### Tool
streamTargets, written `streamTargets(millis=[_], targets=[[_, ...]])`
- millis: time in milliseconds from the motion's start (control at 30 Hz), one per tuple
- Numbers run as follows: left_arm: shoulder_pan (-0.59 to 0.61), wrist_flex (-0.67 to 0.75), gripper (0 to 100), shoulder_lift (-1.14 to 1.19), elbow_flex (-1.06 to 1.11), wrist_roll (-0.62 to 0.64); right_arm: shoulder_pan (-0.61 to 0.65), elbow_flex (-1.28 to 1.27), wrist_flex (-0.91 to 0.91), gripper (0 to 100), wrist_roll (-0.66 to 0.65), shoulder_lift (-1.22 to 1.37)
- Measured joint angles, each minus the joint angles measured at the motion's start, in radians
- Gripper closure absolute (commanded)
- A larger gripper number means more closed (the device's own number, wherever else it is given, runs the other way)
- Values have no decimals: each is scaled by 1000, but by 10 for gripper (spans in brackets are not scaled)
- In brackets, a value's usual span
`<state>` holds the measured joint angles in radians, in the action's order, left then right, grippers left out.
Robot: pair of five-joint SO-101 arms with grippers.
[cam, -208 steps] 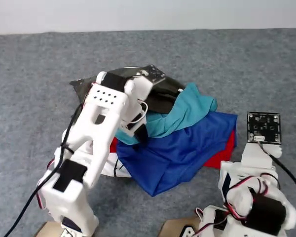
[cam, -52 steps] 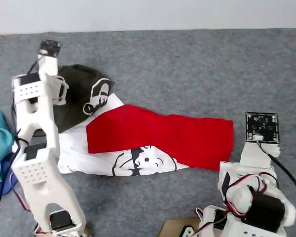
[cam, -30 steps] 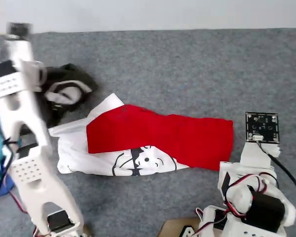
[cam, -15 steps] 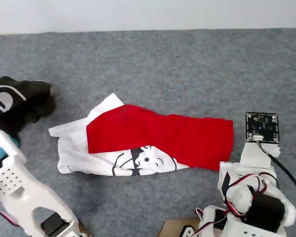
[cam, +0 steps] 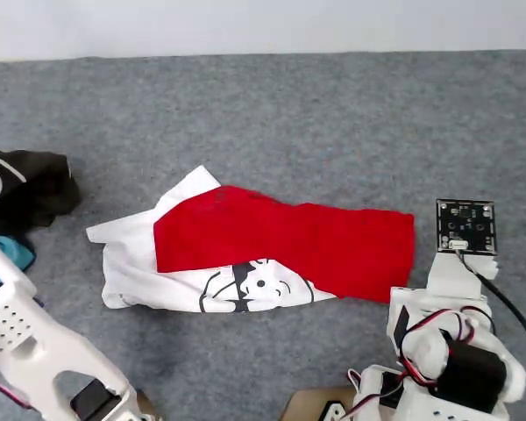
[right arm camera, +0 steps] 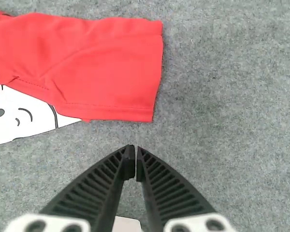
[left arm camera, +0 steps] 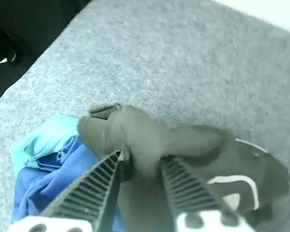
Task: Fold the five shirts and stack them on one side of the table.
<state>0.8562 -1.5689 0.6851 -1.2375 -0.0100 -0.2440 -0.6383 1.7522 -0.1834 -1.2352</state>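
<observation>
A red shirt (cam: pixel 280 241) lies spread across the middle of the table, on top of a white printed shirt (cam: pixel 149 276). A dark black shirt (cam: pixel 26 184) with a white print sits bunched at the far left edge. My left gripper (left arm camera: pixel 142 162) is shut on a fold of this black shirt (left arm camera: pixel 193 154), above a teal shirt (left arm camera: pixel 43 142) and a blue shirt (left arm camera: pixel 53 191). My right gripper (right arm camera: pixel 135 152) is shut with nothing in it, just off the red shirt's (right arm camera: pixel 87 67) hem over bare carpet.
Grey carpet (cam: pixel 351 114) covers the table, with open room at the back and right. The left arm's base (cam: pixel 26 342) stands at the front left, and the right arm (cam: pixel 456 342) at the front right. A teal edge (cam: pixel 4 254) shows at the left border.
The left arm has swung left with the black shirt, pulling it off the white and red shirts to the table's left edge. The right arm has kept still.
</observation>
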Motion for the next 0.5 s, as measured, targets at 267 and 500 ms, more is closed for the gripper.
streamTargets(millis=[267,500], targets=[[3,-18,725,0,-100,54,0,0,0,983,0,0],[-152,-157,734,-2,-224,23,0,0,0,983,0,0]])
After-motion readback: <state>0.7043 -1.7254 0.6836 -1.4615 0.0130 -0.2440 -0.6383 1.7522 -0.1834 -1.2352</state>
